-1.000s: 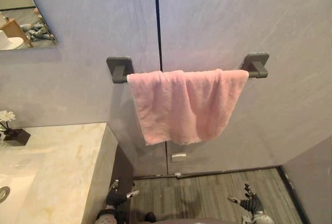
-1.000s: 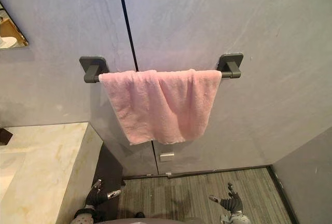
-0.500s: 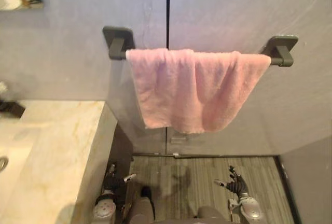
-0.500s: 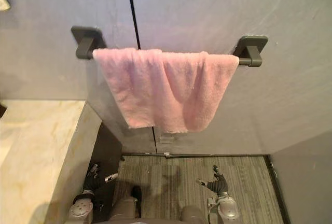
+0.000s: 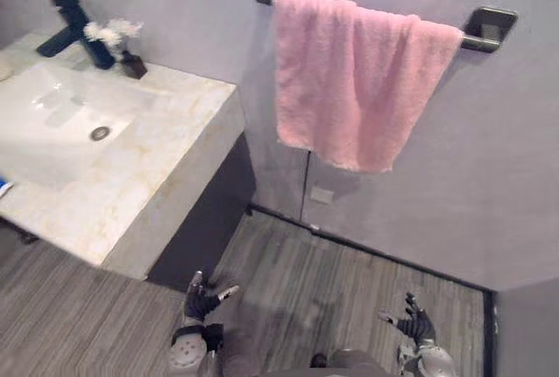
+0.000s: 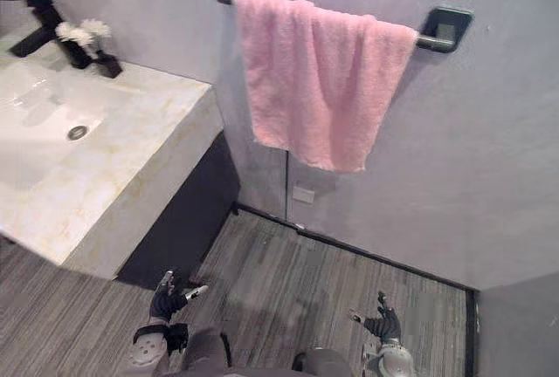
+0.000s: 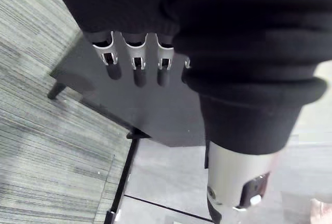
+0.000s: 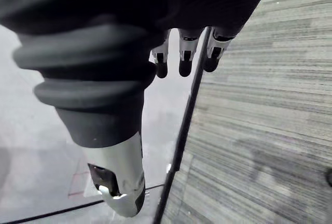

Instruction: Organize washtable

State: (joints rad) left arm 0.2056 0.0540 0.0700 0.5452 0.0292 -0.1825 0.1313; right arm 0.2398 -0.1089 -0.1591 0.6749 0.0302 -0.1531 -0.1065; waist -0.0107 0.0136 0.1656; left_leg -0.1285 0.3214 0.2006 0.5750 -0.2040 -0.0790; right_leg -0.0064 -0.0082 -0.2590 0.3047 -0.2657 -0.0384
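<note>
Washroom, pale marble washtable [image 5: 166, 146], pink towel [image 5: 349, 80] draped over rail [image 5: 472, 43], left robot hand [image 5: 203, 303] and right robot hand [image 5: 414, 326] slack-fingered, empty

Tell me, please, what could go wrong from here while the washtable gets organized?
The small flower vase stands close beside the black faucet at the back of the washtable; a careless reach might tip it into the basin. The pink towel hangs unevenly over its bar, so a brush or tug could drag it to the floor.

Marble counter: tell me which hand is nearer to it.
Left. The left hand hangs over the floor just off the corner of the marble counter; the right hand hangs well beyond it, toward the side wall.
</note>
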